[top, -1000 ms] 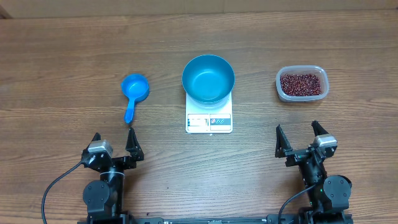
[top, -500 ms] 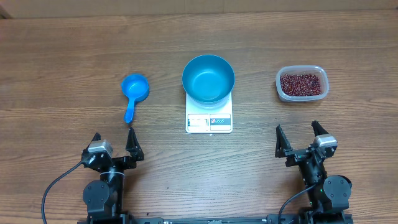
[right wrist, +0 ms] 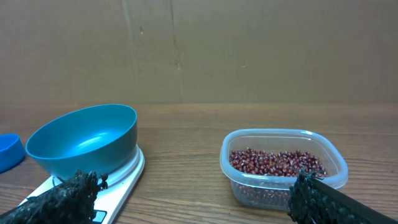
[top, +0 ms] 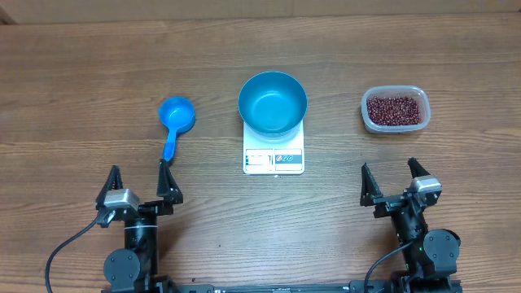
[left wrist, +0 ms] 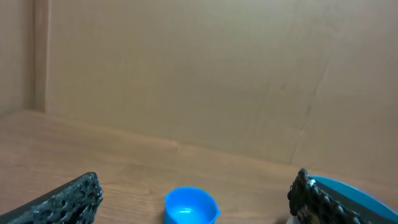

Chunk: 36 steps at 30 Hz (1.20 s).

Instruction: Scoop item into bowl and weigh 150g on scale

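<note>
beans [top: 395, 110] lie beyond right claw [top: 388, 166]

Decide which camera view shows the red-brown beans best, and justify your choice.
The right wrist view. The beans sit close there, and single beans can be told apart on top and through the clear tub. The overhead view shows the whole bean surface from above, but small, as a dark red patch. The left wrist view does not show them.

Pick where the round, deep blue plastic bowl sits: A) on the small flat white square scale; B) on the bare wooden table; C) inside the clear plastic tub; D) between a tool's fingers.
A: the round blue plastic bowl rests on the white square scale, display edge showing in front.
</note>
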### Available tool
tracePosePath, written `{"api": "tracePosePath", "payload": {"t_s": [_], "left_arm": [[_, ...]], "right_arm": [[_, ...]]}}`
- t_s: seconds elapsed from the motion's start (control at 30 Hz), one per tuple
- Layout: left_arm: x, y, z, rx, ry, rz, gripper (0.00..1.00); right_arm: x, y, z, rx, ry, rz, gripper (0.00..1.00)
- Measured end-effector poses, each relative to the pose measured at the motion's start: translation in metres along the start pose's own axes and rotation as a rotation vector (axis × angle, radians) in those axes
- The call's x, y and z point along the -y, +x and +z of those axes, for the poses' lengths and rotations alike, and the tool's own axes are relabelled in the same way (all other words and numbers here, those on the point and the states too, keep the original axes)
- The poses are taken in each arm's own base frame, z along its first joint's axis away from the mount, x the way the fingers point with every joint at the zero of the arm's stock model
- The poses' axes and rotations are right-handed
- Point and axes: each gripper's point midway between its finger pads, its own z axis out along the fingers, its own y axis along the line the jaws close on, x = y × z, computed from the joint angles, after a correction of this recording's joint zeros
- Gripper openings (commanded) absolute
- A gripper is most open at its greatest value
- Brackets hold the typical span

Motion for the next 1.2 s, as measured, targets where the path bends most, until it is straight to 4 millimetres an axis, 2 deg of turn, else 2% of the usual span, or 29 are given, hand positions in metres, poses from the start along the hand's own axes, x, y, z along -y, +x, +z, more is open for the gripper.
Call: {"api": "tracePosePath", "payload": {"t_s": [0.13,0.33,0.43,0.53,0.77,0.9,0.93,1.1,1.2], "left_arm": [[0.011,0.009,-0.001,-0.041,0.067,-0.001,1.00],[0.012,0.045,-0.007,-0.233,0.078,-0.017,1.00],[0.013,0.041,-0.008,-0.299,0.063,-0.004,1.00],[0.015,0.029,-0.002,-0.354,0.051,0.013,0.99],[0.013,0.028,0.027,-0.521,0.007,0.012,1.00],[0.010,0.036,0.049,-0.703,-0.038,-0.001,1.00],[0.009,0.034,0.063,-0.763,-0.053,-0.005,1.00],[0.006,0.041,0.088,-1.004,-0.100,-0.003,0.99],[0.003,0.052,0.105,-1.103,-0.120,-0.003,1.00]], "right_arm": [[0.000,0.000,0.000,0.000,0.000,0.000,1.00],[0.000,0.000,0.000,0.000,0.000,0.000,1.00],[0.000,0.000,0.000,-0.001,0.000,0.001,1.00],[0.000,0.000,0.000,-0.001,0.000,0.000,1.00],[0.000,0.000,0.000,0.002,0.000,0.000,1.00],[0.000,0.000,0.000,0.002,-0.001,0.000,1.00],[0.000,-0.001,0.000,0.003,-0.001,0.000,1.00],[0.000,-0.001,0.000,0.004,0.000,0.000,1.00],[0.000,0.000,0.000,0.002,-0.001,0.000,1.00]]}}
